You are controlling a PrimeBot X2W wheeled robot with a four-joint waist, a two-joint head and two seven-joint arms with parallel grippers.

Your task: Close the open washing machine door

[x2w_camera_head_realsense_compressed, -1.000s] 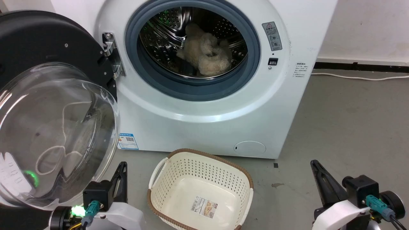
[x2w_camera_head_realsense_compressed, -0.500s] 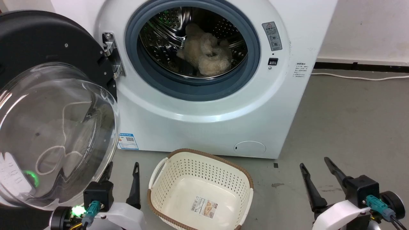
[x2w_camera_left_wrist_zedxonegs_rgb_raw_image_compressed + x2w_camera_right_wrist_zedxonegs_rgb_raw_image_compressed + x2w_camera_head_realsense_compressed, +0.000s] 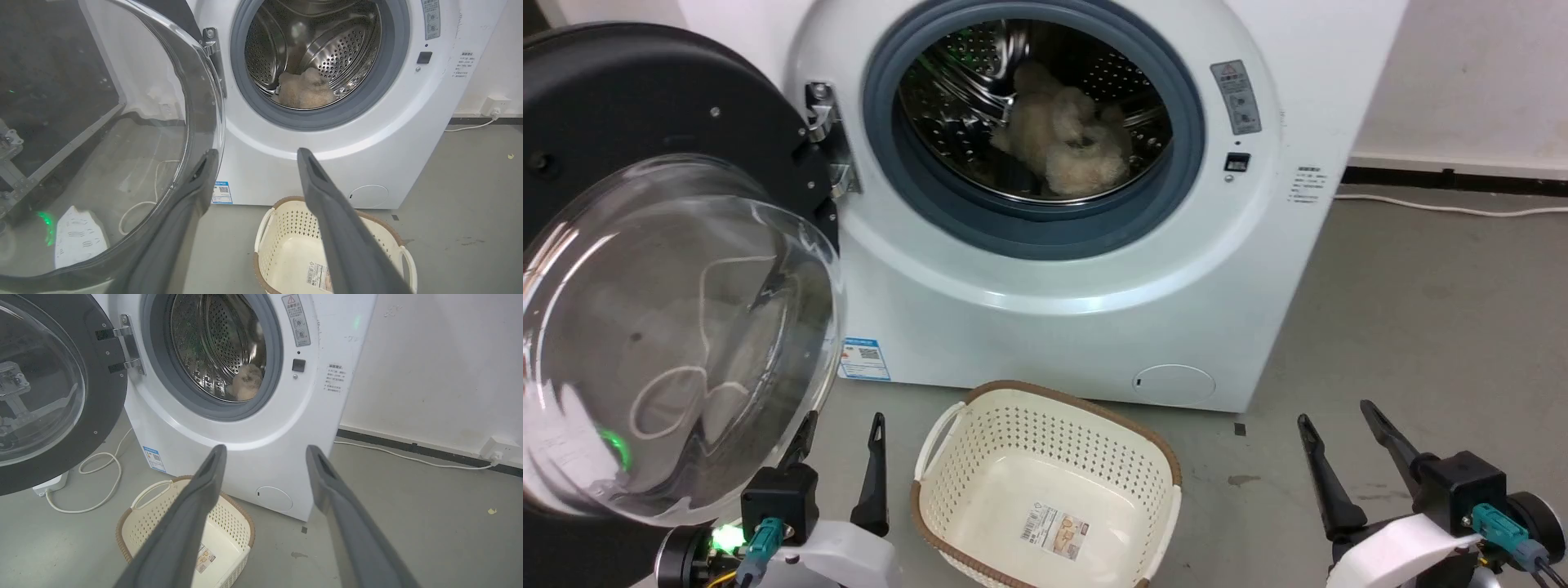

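Both tools just went from shut to wide: left tool (image 3: pixel 843 423) and right tool (image 3: pixel 1335 413) spread, empty. Door (image 3: pixel 678 327) hangs fully open, left of machine (image 3: pixel 1054 327). Left tool's outer finger just beside glass bowl, possibly touching; edge unclear. Door not yet pushed; left arm likely best placed for closing swing.

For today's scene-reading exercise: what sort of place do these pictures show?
Probably a laundry area, perhaps a test room: a white front-loading washing machine with its door open, and a basket on the bare grey floor.
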